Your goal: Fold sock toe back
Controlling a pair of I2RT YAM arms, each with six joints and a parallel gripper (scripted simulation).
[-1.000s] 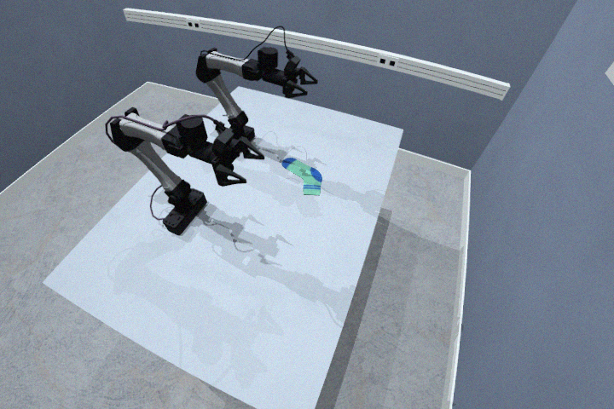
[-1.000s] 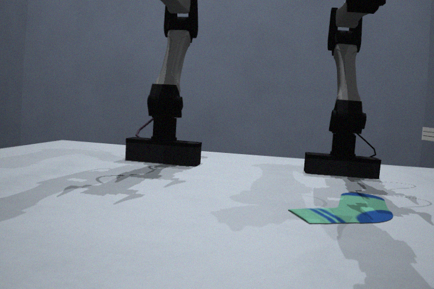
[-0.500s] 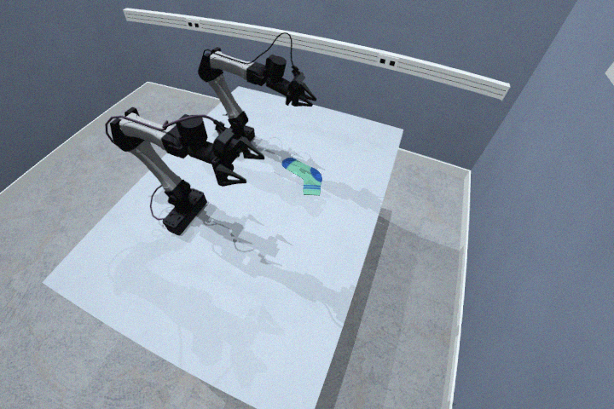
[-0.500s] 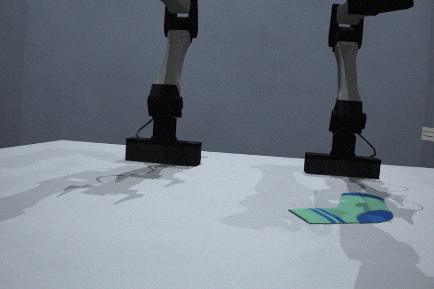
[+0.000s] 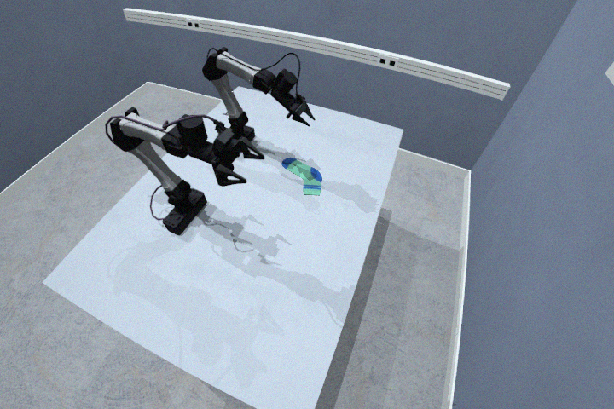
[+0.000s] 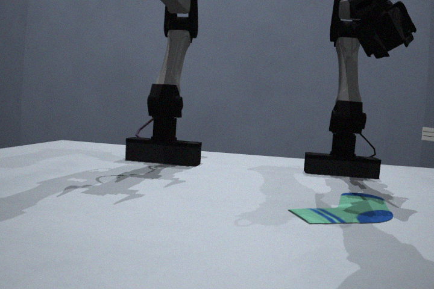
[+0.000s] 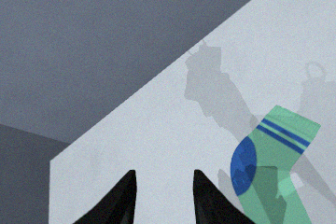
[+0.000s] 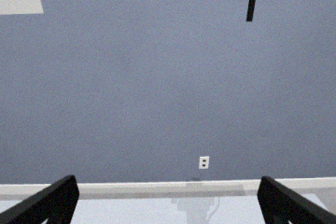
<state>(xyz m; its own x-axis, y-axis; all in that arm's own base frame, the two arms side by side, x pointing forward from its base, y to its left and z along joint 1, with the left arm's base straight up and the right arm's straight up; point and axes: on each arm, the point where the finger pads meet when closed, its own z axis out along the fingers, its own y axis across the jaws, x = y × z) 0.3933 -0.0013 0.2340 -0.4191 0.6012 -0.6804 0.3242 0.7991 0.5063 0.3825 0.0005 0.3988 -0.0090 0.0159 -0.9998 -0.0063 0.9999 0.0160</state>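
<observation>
A green sock lies flat and unfolded on the table. Its blue toe points toward the left arm's base; its blue heel is at the bend, and the striped cuff is at the other end. The toe is outside the left wrist view. My left gripper is partly open and empty, high above the table, tilted down. My right gripper is wide open and empty, raised well away from the sock.
The white table carries both arm bases. Arm shadows cross the sock and the table. A white rail runs along the wall behind the left arm.
</observation>
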